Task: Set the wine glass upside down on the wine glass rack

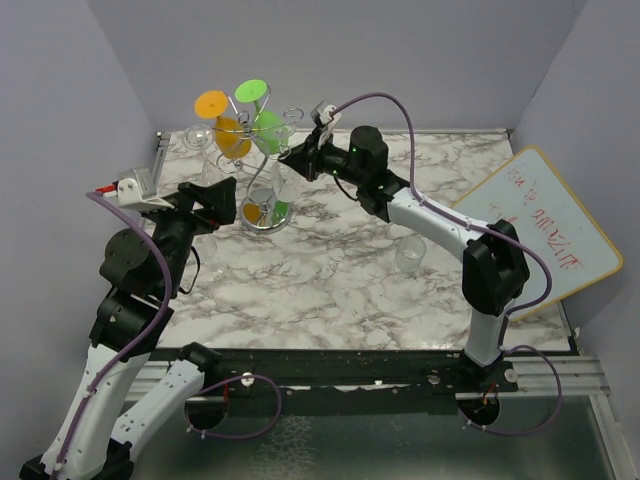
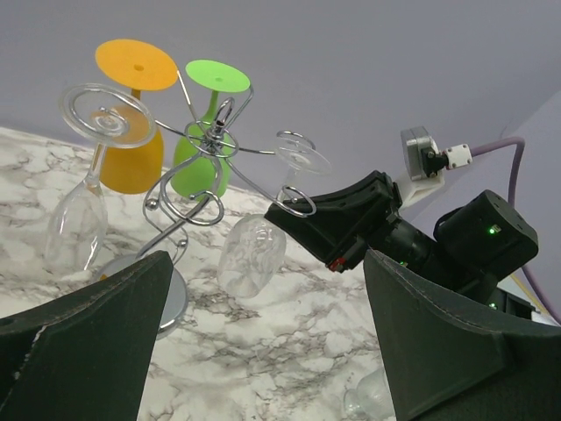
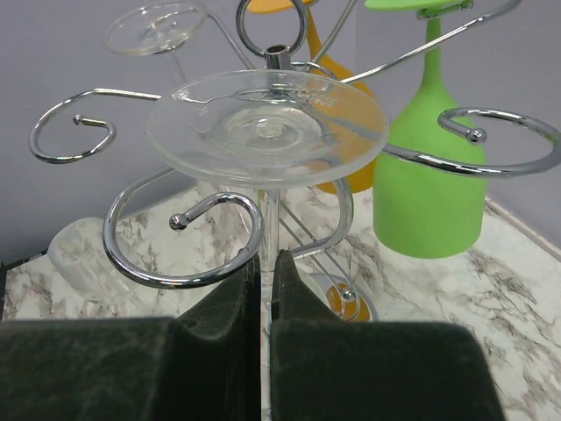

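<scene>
The wine glass rack (image 1: 263, 165) is a silver wire stand with curled arms and a round base (image 2: 172, 300). My right gripper (image 3: 266, 256) is shut on the stem (image 3: 269, 215) of a clear wine glass, held upside down with its foot (image 3: 266, 127) just above a curled arm (image 3: 180, 250). The stem runs beside that curl. Its bowl (image 2: 252, 254) hangs below the right gripper (image 2: 302, 210). My left gripper (image 2: 266, 289) is open and empty, near the rack.
An orange glass (image 2: 131, 158), a green glass (image 2: 203, 162) and another clear glass (image 2: 74, 219) hang upside down on the rack. A clear glass (image 1: 411, 255) stands on the marble table. A whiteboard (image 1: 545, 225) leans at the right.
</scene>
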